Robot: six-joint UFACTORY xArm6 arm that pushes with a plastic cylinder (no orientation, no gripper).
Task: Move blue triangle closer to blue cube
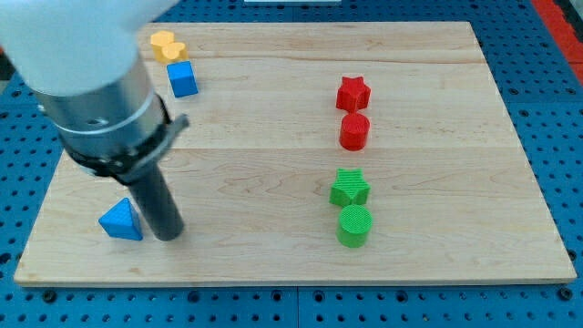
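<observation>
My tip (pixel 168 236) — a bare rod, no fingers to open or close — sits just right of the blue triangle (pixel 121 221) at the board's bottom-left, well apart from the blue cube (pixel 182 78) — the push remains.

The blue triangle (pixel 121 221) is seen lying flat near the board's bottom-left corner, its apex pointing toward the view's top. The blue cube (pixel 182 79) is found well apart, upright, near the top-left edge.
</observation>
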